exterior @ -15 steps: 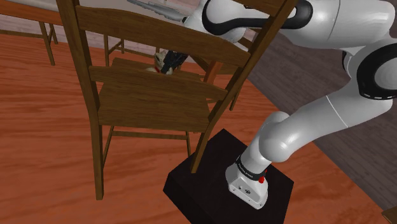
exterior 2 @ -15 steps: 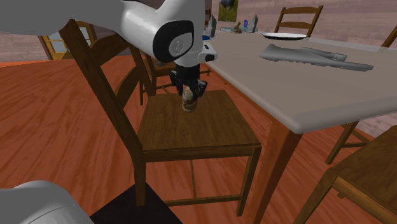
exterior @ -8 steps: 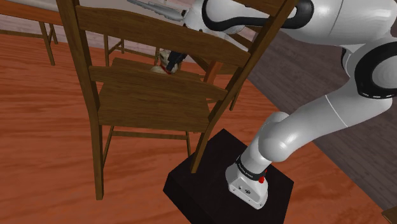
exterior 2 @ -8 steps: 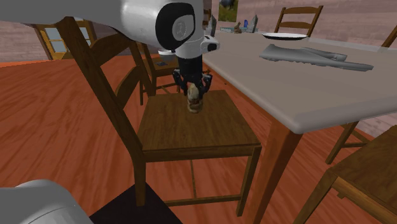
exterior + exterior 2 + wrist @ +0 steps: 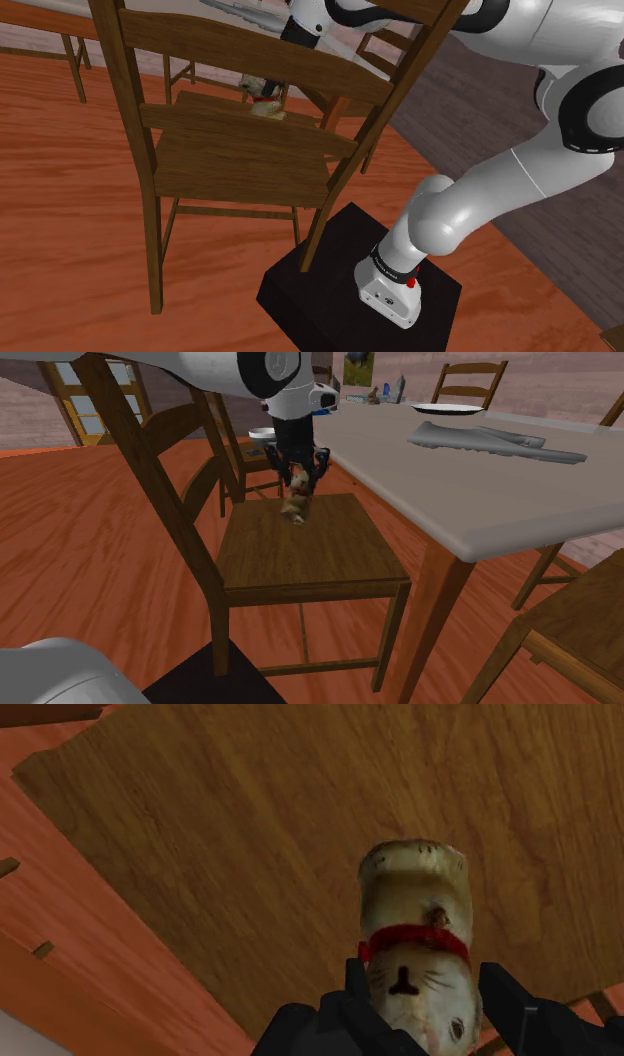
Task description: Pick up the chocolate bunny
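Claw (image 5: 428,989) clamps the cream, red-collared bunny (image 5: 413,904) by its head, so its body hangs tilted above the wooden chair seat (image 5: 230,834), apparently clear of it.

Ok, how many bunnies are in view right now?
1. The bunny is clasped in the gripper, over the chair seat. Another could be hidden behind the arm.
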